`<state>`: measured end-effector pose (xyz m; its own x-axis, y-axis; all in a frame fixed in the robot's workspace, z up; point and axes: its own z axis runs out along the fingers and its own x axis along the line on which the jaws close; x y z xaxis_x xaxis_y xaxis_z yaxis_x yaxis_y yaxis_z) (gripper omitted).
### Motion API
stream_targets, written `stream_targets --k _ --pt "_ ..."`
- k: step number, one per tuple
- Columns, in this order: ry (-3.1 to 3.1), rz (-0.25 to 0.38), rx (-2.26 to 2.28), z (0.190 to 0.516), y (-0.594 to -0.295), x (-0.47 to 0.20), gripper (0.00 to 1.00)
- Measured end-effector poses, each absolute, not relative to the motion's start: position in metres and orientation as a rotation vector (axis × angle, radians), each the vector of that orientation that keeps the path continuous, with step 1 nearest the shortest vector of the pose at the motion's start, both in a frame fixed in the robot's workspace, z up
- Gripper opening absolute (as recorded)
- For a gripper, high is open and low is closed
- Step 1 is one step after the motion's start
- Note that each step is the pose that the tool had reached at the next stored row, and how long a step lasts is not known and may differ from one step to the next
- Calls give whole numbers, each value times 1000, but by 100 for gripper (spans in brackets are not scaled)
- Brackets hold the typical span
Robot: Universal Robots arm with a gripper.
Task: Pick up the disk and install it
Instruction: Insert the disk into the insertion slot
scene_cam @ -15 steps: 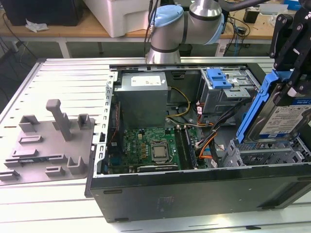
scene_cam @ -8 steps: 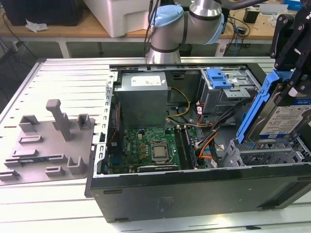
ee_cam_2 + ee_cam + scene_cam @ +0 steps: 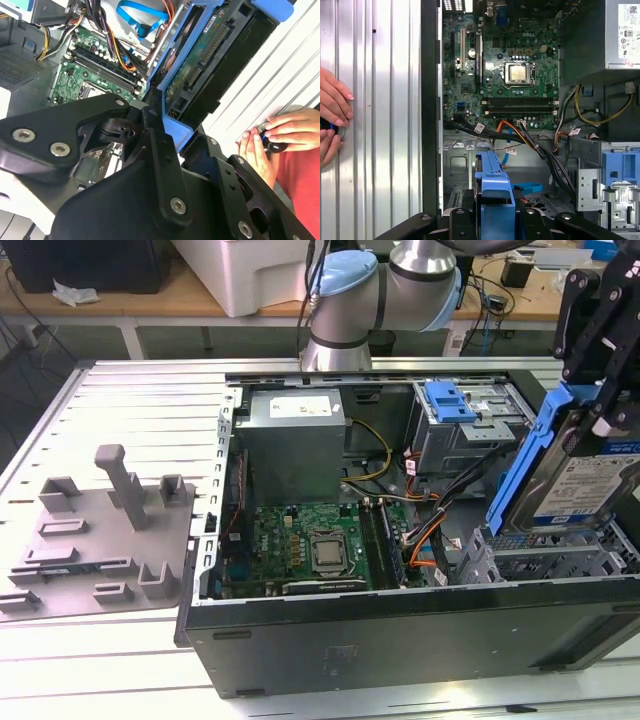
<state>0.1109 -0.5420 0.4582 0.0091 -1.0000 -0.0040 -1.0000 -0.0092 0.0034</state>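
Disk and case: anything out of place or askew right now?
Yes. A person's hands rest on the table right beside the open case. The disk hangs tilted in the end effector, not seated.

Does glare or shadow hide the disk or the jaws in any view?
Exterior view: disk evenly lit, gripper jaws dark against it. Second wrist view: table washes out white beside the disk; gripper black, in shade. First wrist view: table slats glare; computer case interior well lit.

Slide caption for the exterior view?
End effector holds the disk tilted on edge over the open computer case, at the exterior view's right.
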Motion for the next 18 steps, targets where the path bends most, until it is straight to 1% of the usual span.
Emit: stream_targets --k 4,18 --pt "2209 1 -2240 458 -540 111 37" --pt "2210 6 -2243 457 -541 112 37"
